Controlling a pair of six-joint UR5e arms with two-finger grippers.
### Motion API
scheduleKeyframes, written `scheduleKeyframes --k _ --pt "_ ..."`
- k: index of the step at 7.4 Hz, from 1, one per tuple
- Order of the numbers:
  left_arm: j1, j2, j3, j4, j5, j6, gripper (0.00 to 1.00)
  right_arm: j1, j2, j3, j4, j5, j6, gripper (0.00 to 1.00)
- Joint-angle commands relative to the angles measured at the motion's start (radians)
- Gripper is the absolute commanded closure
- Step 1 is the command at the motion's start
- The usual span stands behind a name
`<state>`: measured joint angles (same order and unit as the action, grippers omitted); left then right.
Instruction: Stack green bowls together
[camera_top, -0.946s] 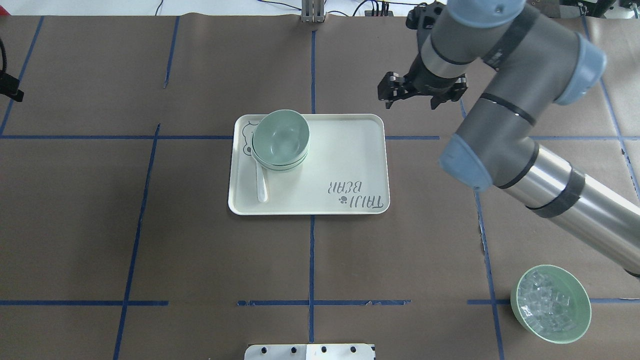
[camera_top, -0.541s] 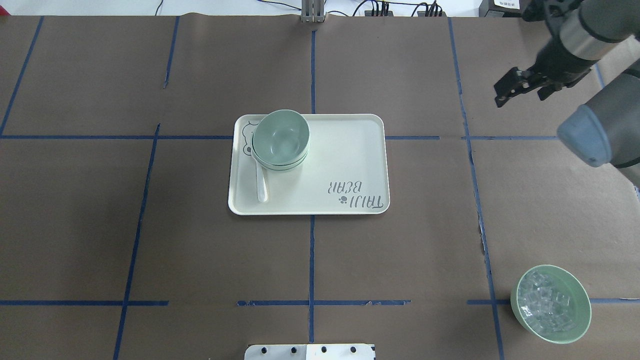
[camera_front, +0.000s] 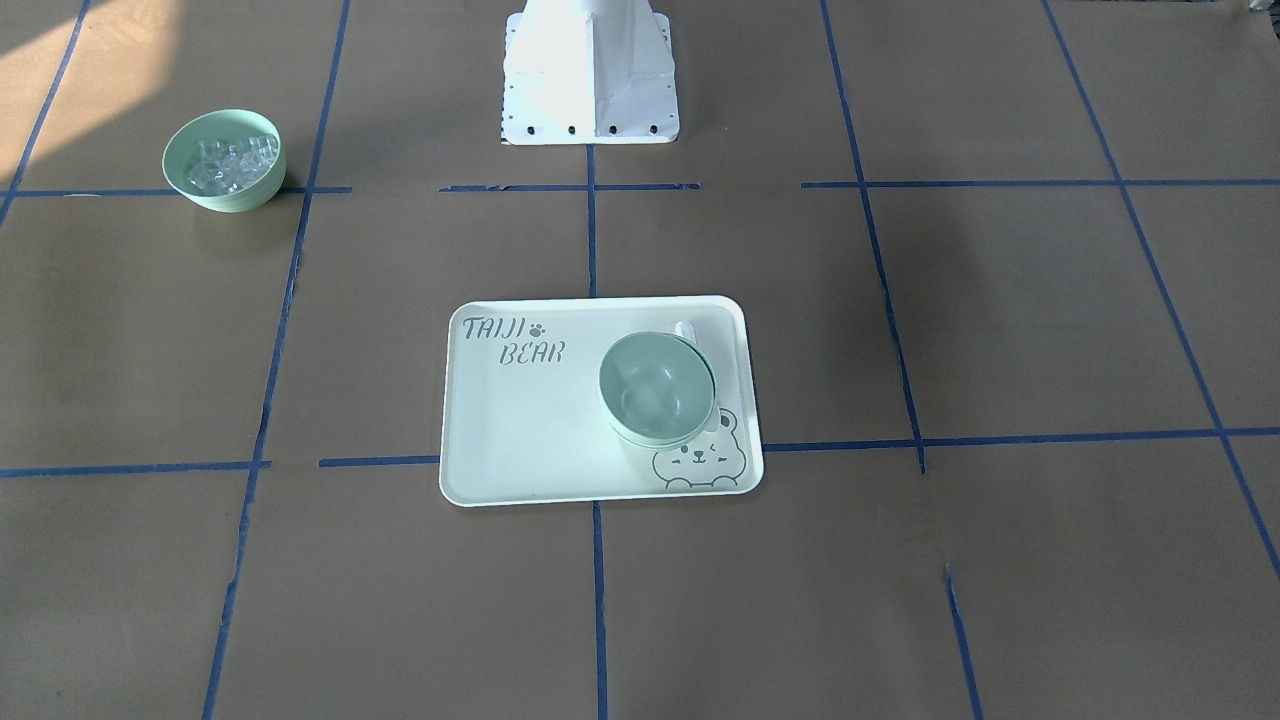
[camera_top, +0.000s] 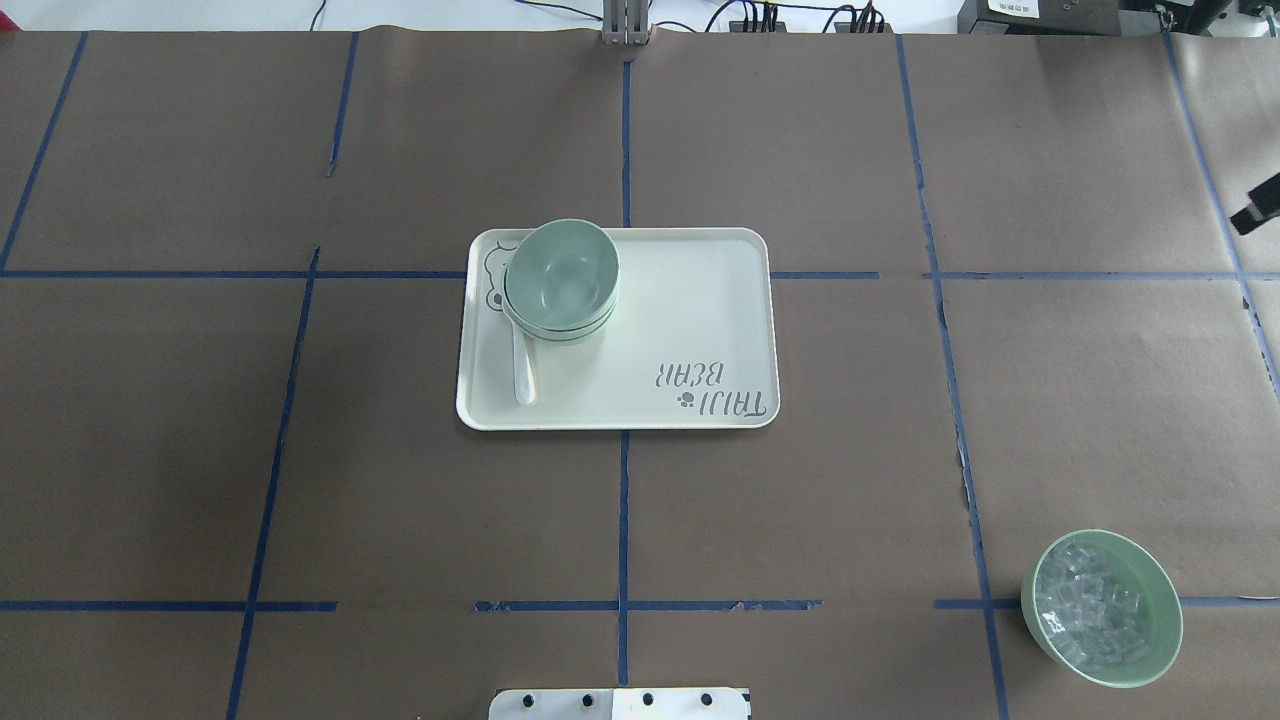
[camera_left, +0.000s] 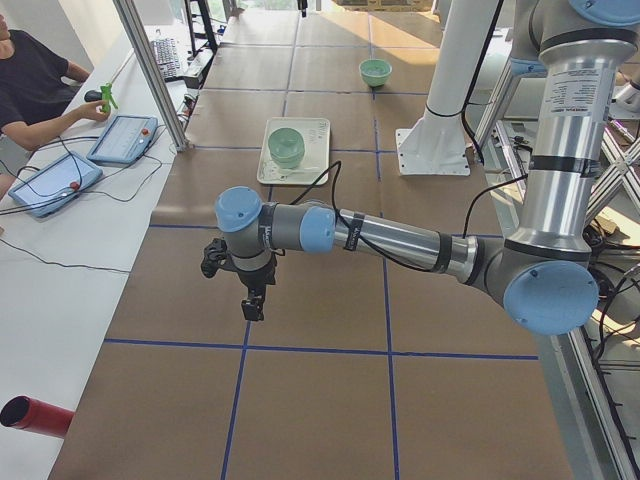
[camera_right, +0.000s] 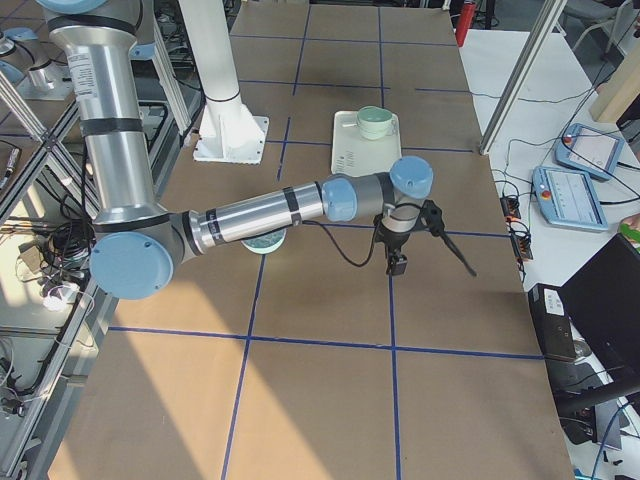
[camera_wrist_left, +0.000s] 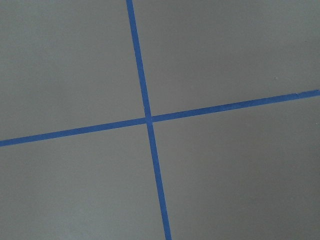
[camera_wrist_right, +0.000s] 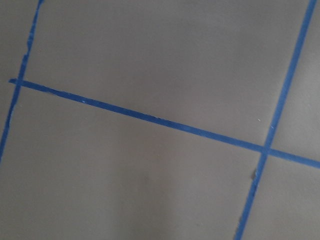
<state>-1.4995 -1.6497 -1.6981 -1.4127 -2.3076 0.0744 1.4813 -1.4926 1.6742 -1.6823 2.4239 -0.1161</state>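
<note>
The green bowls sit nested in one stack on the left part of the pale "TAIJI BEAR" tray. The stack also shows in the front view and both side views. My left gripper hangs over bare paper far off to the tray's left; I cannot tell whether it is open. My right gripper hangs far off to the tray's right. Only a black tip of it shows at the overhead view's edge, so its state is unclear. Both wrist views show only brown paper and blue tape.
A white spoon lies on the tray beside the stack. A mint bowl of clear cubes stands near the table's front right. The robot's base is at the near edge. An operator sits with tablets beyond the table.
My right arm has swung from just right of the tray out to the right, almost leaving the overhead view. The bowl stack and tray have not moved.
</note>
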Motion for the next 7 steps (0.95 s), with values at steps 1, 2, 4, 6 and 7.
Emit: scheduleKeyframes --k 1,2,4,6,7 --pt "-0.005 0.005 0.005 -0.002 -0.01 0.004 0.0 0.132 -0.083 -0.037 0.003 0.017 -0.045 0.0" --pt "-0.007 0.007 0.008 -0.005 -0.01 0.004 0.0 0.132 -0.112 -0.059 0.006 -0.002 -0.051 0.0" --pt "-0.005 0.005 0.02 -0.005 -0.01 0.001 0.0 0.149 -0.136 0.004 0.004 0.0 -0.04 0.0" --pt "-0.007 0.008 0.025 -0.002 -0.01 -0.002 0.0 0.149 -0.127 0.016 0.004 -0.072 -0.033 0.0" --pt "-0.007 0.013 0.026 0.003 -0.01 -0.004 0.0 0.149 -0.127 0.016 0.004 -0.086 -0.03 0.0"
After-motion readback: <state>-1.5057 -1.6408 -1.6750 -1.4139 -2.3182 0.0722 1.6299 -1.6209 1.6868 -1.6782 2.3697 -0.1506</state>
